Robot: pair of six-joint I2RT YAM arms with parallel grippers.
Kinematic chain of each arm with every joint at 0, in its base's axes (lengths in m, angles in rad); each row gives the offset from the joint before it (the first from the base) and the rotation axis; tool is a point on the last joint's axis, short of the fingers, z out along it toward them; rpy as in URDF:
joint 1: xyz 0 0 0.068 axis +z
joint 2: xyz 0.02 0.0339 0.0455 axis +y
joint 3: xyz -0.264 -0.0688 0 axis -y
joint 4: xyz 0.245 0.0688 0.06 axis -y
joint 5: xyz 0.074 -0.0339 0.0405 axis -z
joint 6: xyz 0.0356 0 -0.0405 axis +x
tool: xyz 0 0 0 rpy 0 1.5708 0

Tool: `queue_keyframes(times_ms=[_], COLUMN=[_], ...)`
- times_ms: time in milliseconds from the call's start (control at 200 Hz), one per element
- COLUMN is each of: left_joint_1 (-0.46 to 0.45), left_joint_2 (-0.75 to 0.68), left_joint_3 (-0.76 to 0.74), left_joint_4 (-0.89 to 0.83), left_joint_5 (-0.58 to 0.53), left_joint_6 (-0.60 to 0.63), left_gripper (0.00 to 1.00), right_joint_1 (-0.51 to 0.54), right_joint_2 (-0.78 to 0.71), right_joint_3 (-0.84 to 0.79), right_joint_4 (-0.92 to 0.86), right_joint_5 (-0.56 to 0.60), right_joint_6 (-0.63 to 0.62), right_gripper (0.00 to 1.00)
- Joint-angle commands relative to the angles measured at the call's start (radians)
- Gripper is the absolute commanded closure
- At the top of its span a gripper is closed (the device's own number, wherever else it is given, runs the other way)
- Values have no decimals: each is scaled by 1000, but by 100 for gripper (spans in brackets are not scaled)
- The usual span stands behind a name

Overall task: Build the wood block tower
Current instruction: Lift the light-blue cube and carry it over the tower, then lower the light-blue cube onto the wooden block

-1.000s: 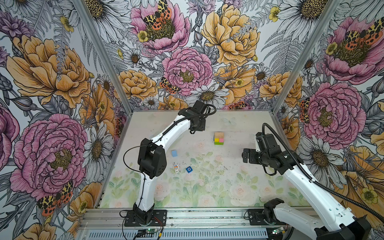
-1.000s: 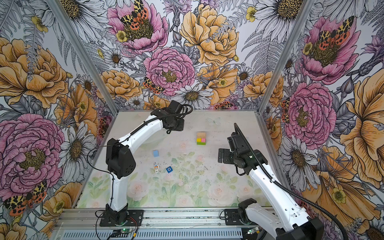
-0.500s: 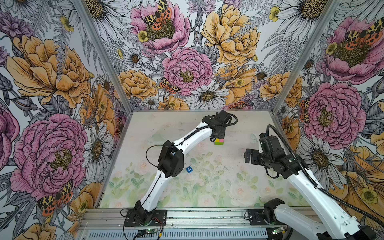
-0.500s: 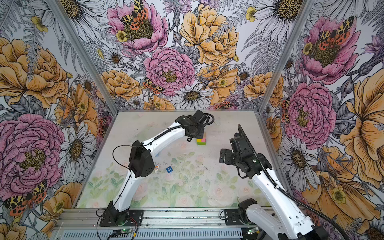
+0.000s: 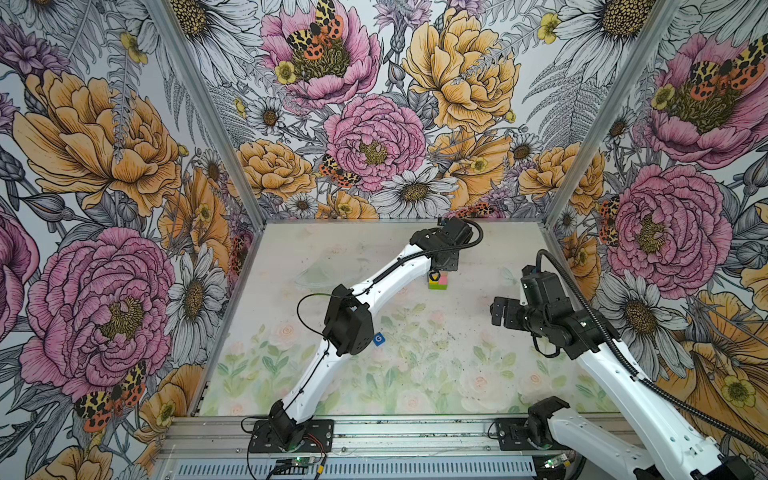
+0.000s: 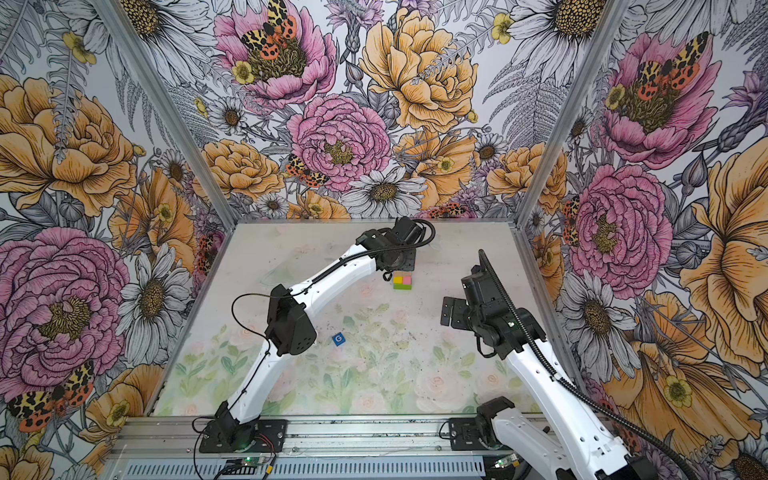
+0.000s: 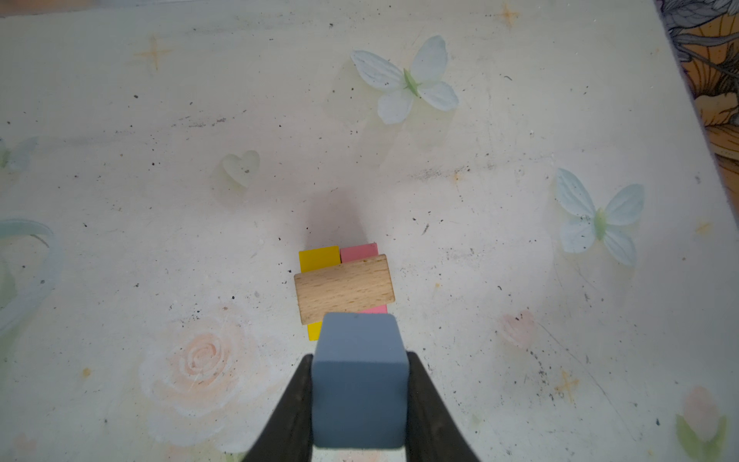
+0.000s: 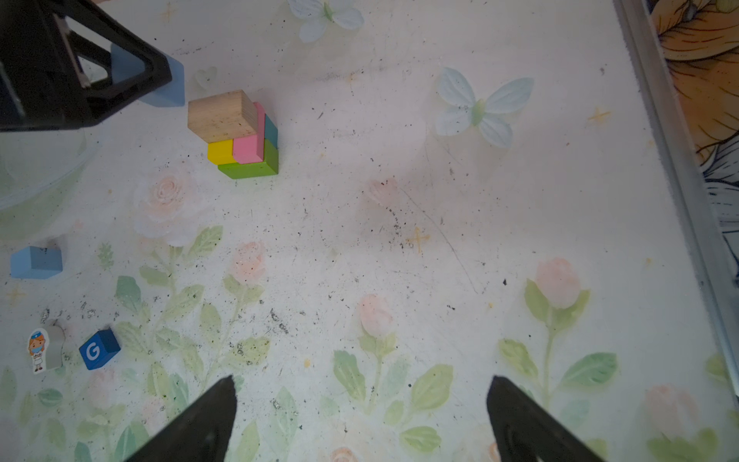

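left gripper [image 7: 360,362], arm [image 5: 376,286] outstretched, clamps blue cube [image 7: 359,384] near tower [image 7: 344,290]

The light blue cube [image 7: 360,380] is a dusty shade (the second light blue cube [image 8: 36,262] matches it). The tan brick [image 7: 344,292] shows plain wood grain; the yellow brick [image 7: 319,258], pink brick [image 7: 358,252] and green brick [image 8: 250,168] are solid colours. Mid-frame in both top views, the dark blue cube [image 5: 378,339] bears a white G. The table [image 5: 457,374] is cream with faded roses; the walls [image 5: 104,166] carry pink and orange blooms.
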Motion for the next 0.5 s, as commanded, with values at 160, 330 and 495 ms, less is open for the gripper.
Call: queue_keyframes(times_ms=[160,330,495], left_joint_1=[3,4,6], left_joint_2=[49,69,72], left_joint_3=[68,86,82], left_joint_4=[4,5,4], left_joint_5=[-46,-51,-61], left_joint_6=[-40,-47,-49], left_gripper=[80,80,80], right_joint_1=[-5,-5,-5], right_joint_2=[-8,-6,-1], right_joint_3=[0,-1,-4], right_joint_4=[0,0,0], right_joint_5=[17,17,14], right_joint_6=[7,7,5], right_gripper=[0,0,0])
